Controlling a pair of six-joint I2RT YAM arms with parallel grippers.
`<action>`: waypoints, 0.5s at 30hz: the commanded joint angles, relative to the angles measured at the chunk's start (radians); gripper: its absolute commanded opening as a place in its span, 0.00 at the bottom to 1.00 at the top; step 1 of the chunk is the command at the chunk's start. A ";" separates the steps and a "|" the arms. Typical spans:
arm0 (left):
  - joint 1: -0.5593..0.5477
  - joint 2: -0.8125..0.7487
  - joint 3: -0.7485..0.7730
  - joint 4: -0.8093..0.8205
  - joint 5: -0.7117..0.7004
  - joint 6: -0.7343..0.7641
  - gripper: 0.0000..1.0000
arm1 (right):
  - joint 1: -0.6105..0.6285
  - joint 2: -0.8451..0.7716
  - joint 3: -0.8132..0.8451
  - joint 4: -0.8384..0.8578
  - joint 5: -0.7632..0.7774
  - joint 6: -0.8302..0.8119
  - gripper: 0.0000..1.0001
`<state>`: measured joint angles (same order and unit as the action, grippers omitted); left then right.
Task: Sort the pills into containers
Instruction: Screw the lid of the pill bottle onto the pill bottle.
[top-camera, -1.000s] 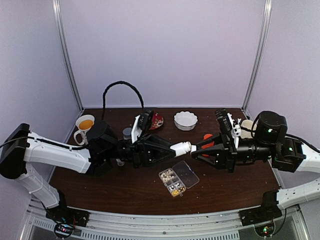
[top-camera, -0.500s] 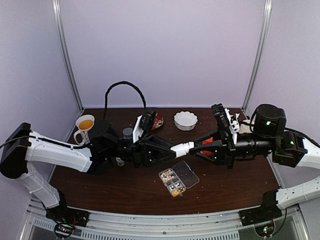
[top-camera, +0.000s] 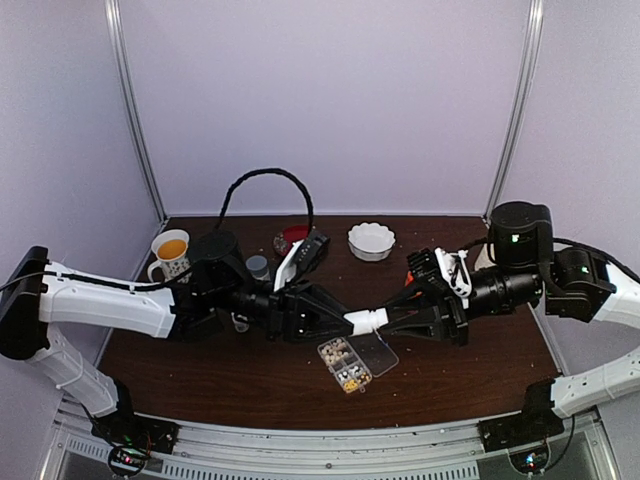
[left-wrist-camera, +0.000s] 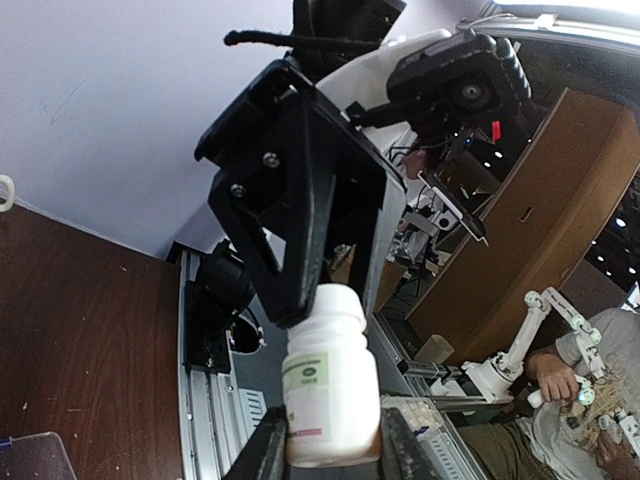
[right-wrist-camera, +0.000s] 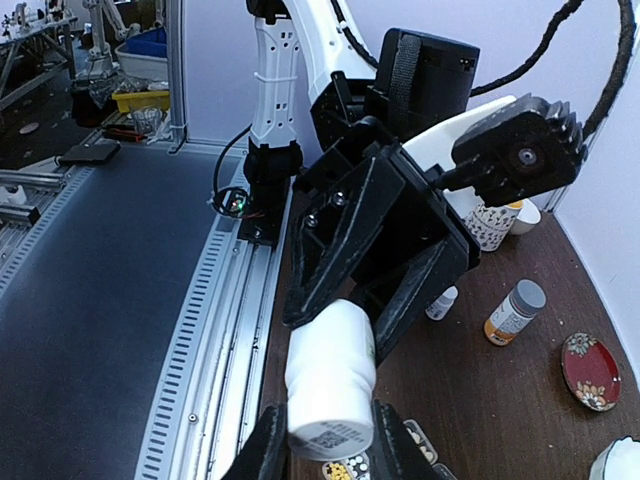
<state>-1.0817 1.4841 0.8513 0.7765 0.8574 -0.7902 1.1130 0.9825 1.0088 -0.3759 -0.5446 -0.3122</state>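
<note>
A white pill bottle (top-camera: 366, 320) hangs level over the table, held from both ends. My left gripper (top-camera: 352, 321) is shut on its body (left-wrist-camera: 328, 390), and my right gripper (top-camera: 383, 322) is shut on its cap end (right-wrist-camera: 330, 380). Well below lies the clear pill box (top-camera: 345, 362), lid open to the right. Its cells hold small white and yellow pills (right-wrist-camera: 352, 470). In the left wrist view the box (left-wrist-camera: 420, 410) shows beside the bottle, and the right gripper's black fingers (left-wrist-camera: 300, 230) clamp the cap.
At the back of the brown table (top-camera: 250, 385) stand a mug of orange liquid (top-camera: 170, 250), a red plate (top-camera: 292, 236) and a white scalloped bowl (top-camera: 371, 240). An amber bottle with a grey cap (right-wrist-camera: 513, 312) and a small white dropper bottle (right-wrist-camera: 441, 303) stand behind my left arm.
Both arms have carried the bottle toward the near edge and lower, but it still hangs high above the pill box. The grips have not changed.
</note>
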 joint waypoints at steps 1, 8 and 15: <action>-0.013 0.012 0.061 -0.059 -0.106 -0.028 0.00 | 0.025 0.040 0.031 -0.003 -0.020 -0.206 0.00; -0.012 0.052 0.060 0.107 -0.113 -0.175 0.00 | 0.058 -0.011 -0.051 0.119 0.101 -0.370 0.00; -0.012 0.096 0.084 0.178 -0.104 -0.311 0.00 | 0.096 -0.021 -0.113 0.179 0.189 -0.548 0.00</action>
<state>-1.0817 1.5394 0.8631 0.8555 0.8520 -0.9958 1.1629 0.9222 0.9318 -0.3187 -0.3901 -0.7334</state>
